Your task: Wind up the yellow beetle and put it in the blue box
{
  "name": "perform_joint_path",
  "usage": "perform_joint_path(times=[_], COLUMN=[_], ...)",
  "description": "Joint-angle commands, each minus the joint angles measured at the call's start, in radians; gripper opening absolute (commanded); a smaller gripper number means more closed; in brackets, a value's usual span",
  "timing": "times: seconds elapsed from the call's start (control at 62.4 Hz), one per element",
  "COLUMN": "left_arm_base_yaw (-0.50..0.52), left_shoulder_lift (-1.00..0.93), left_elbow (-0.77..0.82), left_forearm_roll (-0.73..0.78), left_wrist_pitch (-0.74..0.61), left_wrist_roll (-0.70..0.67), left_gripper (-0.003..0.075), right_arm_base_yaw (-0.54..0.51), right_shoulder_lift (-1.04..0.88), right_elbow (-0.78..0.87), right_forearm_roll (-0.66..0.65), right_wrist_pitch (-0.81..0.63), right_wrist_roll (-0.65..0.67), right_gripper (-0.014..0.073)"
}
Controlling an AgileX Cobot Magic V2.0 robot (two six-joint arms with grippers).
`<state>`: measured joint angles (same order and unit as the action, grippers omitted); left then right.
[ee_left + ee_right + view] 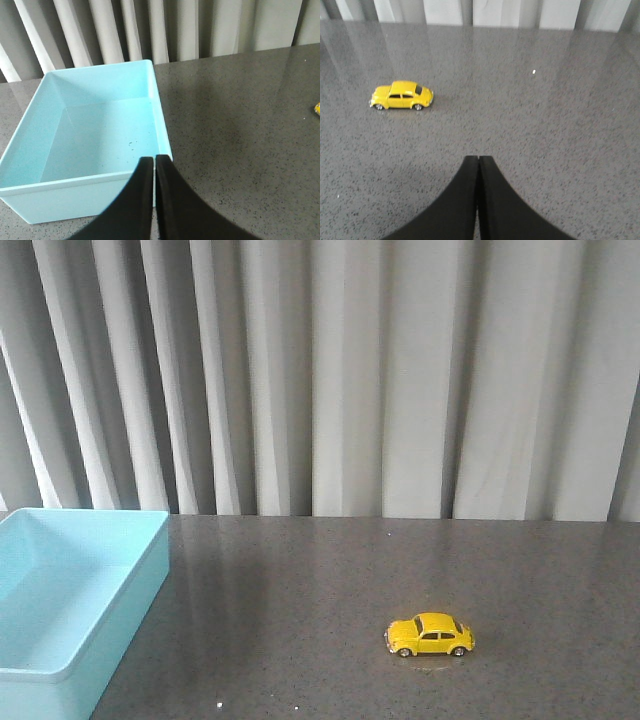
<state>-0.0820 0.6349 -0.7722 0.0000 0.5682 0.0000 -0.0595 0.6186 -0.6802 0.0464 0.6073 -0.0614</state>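
Blue box (70, 620) sits at the left end of the table (300, 590), open side up, interior bare apart from a few dark specks seen in the left wrist view; low walls and wide mouth should make an easy drop target. Left gripper (154, 162) hangs above the near wall of the box, fingers pressed together, holding nothing; on the move.

Yellow beetle (429, 634) stands upright on all four wheels well to the right of the box, side-on to the front camera, nothing touching it. Not yet wound, not yet stored. Glossy rounded yellow body, dark windows, silver hubs; small against the box.

Right gripper (478, 162) hovers over bare table on the side of the car away from the box, well apart from it, fingers closed and empty. Judgement: it must open before any grasp.
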Motion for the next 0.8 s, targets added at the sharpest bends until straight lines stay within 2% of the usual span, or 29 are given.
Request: perform_joint_path(times=[0.0,0.24,0.369,0.497,0.625,0.673,0.785], left_arm_base_yaw=[0.001,0.001,0.001,0.001,0.001,0.001,0.001], left_shoulder_lift=[0.028,0.039,0.039,0.039,0.039,0.039,0.038], left_elbow=[-0.029,-0.029,-0.029,-0.029,-0.029,-0.029,-0.029], left_forearm_roll=[-0.006,0.000,0.000,0.014,0.014,0.014,0.010], left_wrist_pitch=[-0.067,-0.058,-0.058,-0.058,-0.061,-0.059,-0.038], left_wrist_roll=[-0.006,-0.006,0.000,0.000,-0.006,-0.006,-0.006], left_gripper=[-0.0006,0.0001,0.0054,0.0197,0.0382,0.0426,0.0474], right_arm_base_yaw=[-0.008,-0.008,-0.008,-0.008,-0.008,-0.008,-0.008], right_shoulder_lift=[0.035,0.057,0.057,0.057,0.057,0.057,0.057], right_elbow=[-0.034,-0.034,-0.034,-0.034,-0.034,-0.034,-0.034], right_forearm_roll=[0.017,0.001,-0.026,-0.046,-0.046,-0.046,-0.010], right_wrist_pitch=[-0.055,-0.053,-0.049,-0.036,-0.015,-0.013,0.000], right_wrist_roll=[-0.001,-0.005,-0.008,-0.008,-0.008,-0.008,0.004], right_gripper=[-0.0007,-0.0004,0.0047,0.0206,0.0442,0.0512,0.0594])
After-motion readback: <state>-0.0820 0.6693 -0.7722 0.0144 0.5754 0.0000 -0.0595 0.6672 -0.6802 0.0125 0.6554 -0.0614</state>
